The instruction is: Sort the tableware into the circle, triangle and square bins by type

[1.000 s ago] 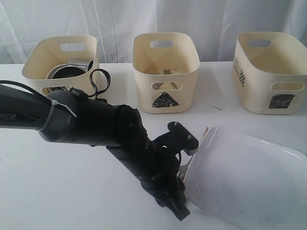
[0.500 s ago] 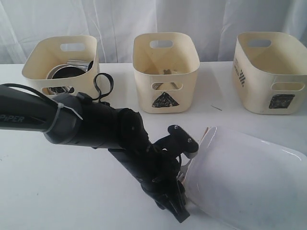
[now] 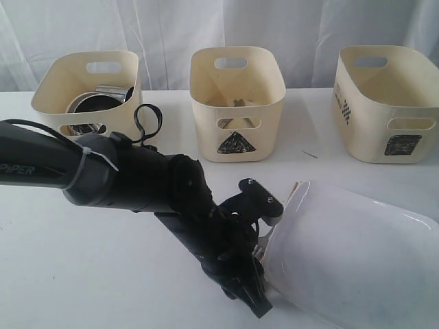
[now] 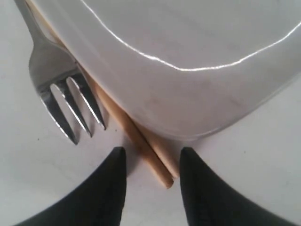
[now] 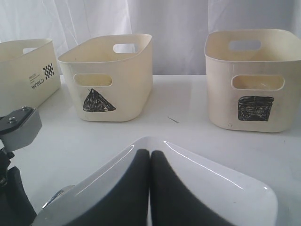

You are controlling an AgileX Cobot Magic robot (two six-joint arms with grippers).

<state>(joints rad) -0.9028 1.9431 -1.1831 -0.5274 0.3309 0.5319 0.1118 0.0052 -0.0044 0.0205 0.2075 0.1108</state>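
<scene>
The large white squarish plate point(image 3: 350, 253) lies at the front right of the table. The metal fork point(image 4: 51, 61) and the wooden chopsticks point(image 4: 141, 141) stick out from under its left edge. My left gripper point(image 3: 259, 308) is down at that edge. In the left wrist view it point(image 4: 153, 150) stands open, with the chopsticks' end between its black fingers point(image 4: 110, 188), untouched. My right gripper point(image 5: 150, 151) is shut over the plate point(image 5: 211, 188) with nothing seen between its fingers. The circle bin point(image 3: 55, 86), triangle bin point(image 3: 236, 130) and square bin point(image 3: 384, 130) stand in a row at the back.
Steel mugs point(image 3: 92, 104) sit inside the circle bin. A cable loop point(image 3: 145, 120) rises from my left arm point(image 3: 116, 178), which stretches across the front left of the table. White curtains close off the back.
The left arm shifted slightly down, then held still. Its gripper stays at the plate's edge. The plate and bins have not moved.
</scene>
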